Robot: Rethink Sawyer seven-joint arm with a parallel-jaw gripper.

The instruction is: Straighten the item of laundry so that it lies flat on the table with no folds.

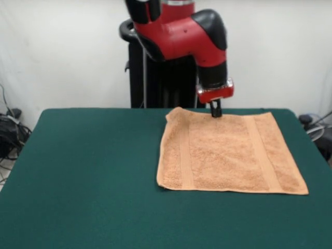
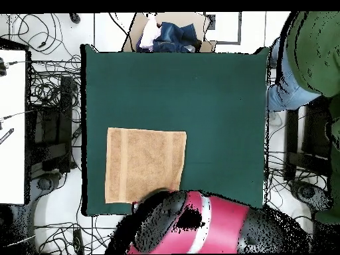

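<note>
Front view: a peach-orange towel (image 1: 228, 153) is seen spread almost flat on the right half of a dark green bench (image 1: 93, 171), its far edge close to the bench's far edge. Two woven band stripes are seen running from the far edge to the near edge, one near the left side and one near the right. The far left corner is slightly rumpled and raised. The red and black arm (image 1: 192, 36) is lowered from above, and the small black claw (image 1: 216, 109) is set at the towel's far edge, about midway along it. The dark tips are seen close together at the cloth; whether cloth is pinched between them cannot be told.

Overhead view: the towel (image 2: 146, 165) is shown as a nearly square patch at the lower left of the bench (image 2: 212, 106), close to the bench's left and bottom edges, with no large folds. A faint stripe is made out near its left side. The arm (image 2: 199, 229) is seen at the bottom, overlapping the towel's lower edge; the claw itself is hidden beneath it. A person in a green top and blue trousers (image 2: 312, 60) is caught at the upper right, beside the bench. A heap of dark blue and white cloth (image 2: 166, 34) is seen beyond the bench's top edge.
</note>
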